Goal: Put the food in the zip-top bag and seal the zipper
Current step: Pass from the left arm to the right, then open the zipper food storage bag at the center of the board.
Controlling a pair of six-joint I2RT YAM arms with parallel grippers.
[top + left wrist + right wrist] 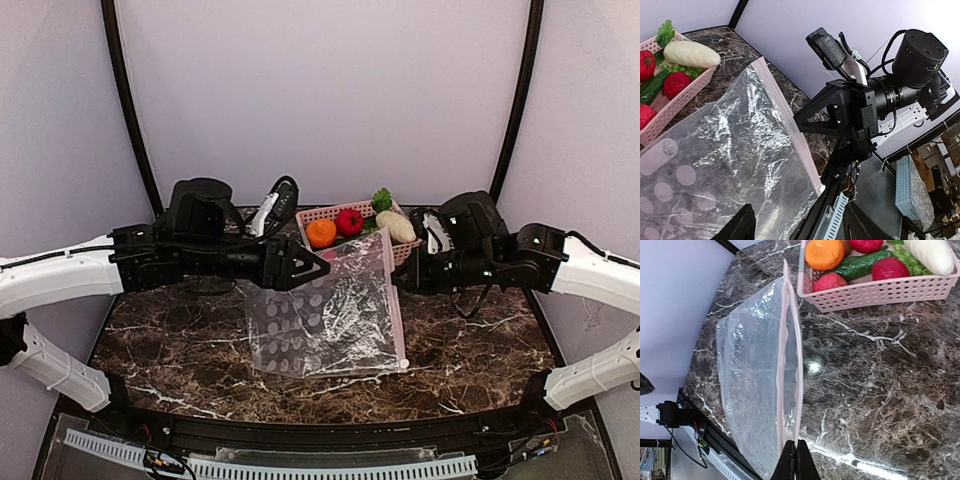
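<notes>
Reaching inward, left end effector [316, 268] apart over zip-top bag [320, 325]; right end effector [795, 462] pinching zipper [788, 365].

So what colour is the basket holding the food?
Pink, with slotted walls: the basket shows best in the right wrist view.

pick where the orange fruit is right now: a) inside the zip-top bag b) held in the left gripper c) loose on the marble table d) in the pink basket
d: the orange fruit sits in the pink basket with the other toy produce, and the zip-top bag lying beside it shows no food inside.
</notes>
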